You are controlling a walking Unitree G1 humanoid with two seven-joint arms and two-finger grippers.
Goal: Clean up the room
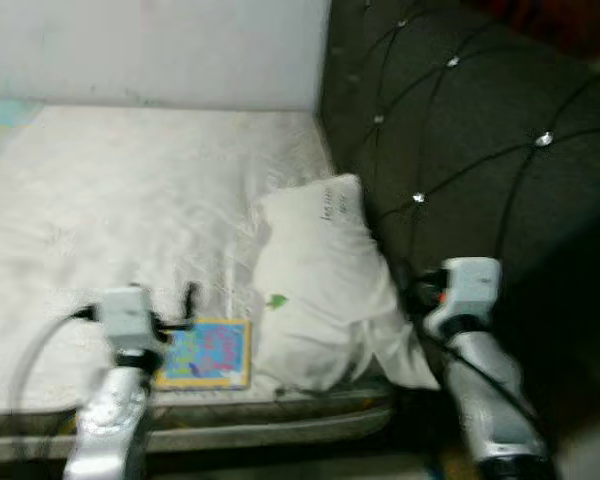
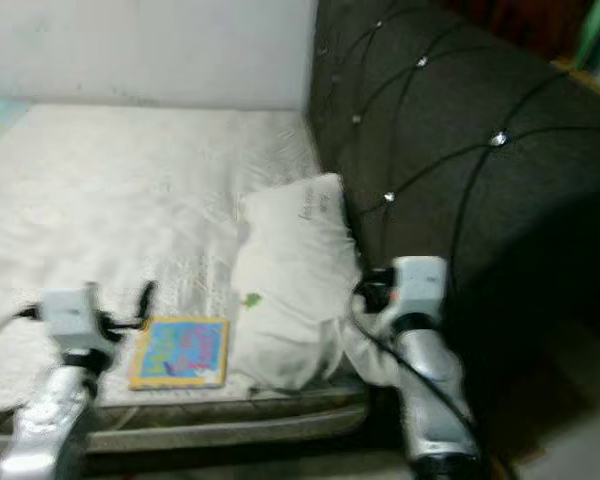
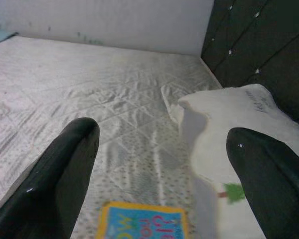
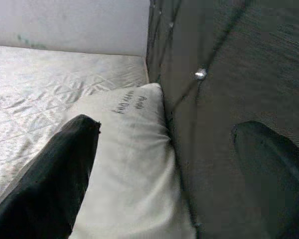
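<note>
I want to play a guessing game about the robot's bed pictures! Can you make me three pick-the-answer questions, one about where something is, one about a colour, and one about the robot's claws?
1. Where does the picture book lie?
A. on the mattress next to the pillow
B. on top of the pillow
C. on the floor

2. What colour is the headboard?
A. white
B. dark, with shiny buttons
C. bright red

3. How are the left gripper and right gripper?
A. both open, holding nothing
B. both shut on the pillow
C. one shut on the book

Answers:
1 A: the book lies flat near the mattress edge, beside the pillow.
2 B: it is dark and tufted.
3 A: both wrist views show fingers spread wide.
</note>
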